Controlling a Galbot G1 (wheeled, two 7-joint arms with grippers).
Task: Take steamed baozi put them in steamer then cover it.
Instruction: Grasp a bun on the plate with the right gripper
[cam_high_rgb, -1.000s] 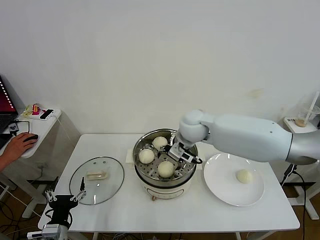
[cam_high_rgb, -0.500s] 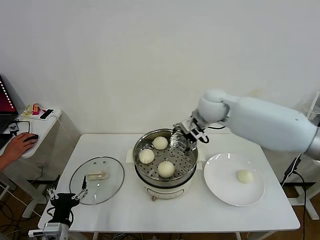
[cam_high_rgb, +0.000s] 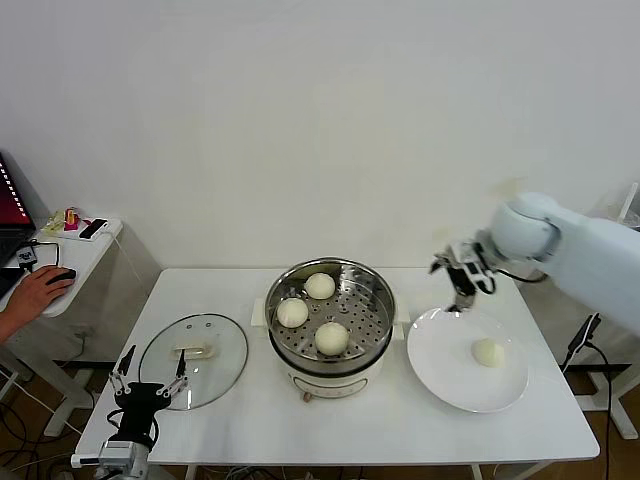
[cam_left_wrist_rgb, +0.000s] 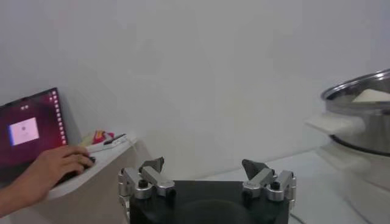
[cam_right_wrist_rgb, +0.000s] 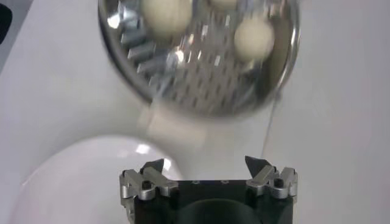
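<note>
So, quick rundown of where this one's at.

Step in hand: looks like the fetch for the last bun. Three steamed baozi already sit on the perforated tray inside the steamer; the fourth one is alone on the white plate.

Right claw: empty, fingers spread wide apart, hanging above the far rim of the plate. From it, the lone bun lies nearer the robot and a bit outward, well below the fingertips. The steamer is off toward the middle of the desk, clear of the claw.

Right wrist view: both fingertips stand apart with nothing between them; the steamer tray with its buns shows out ahead, and a curve of plate sits under the claw. The lone bun isn't in this view.

Left claw: held high at the near edge of the desk, fingers also spread and holding nothing. The cover lies flat on the desk just ahead of it, handle up.

Next move, my guess: the right claw needs to drop and slide back over the plate bun, straddle it, and close gently since it's soft dough. Then carry it to the free gap on the tray.

After that: the cover is not yet on, and the left claw is the one sitting closest to it.
</note>
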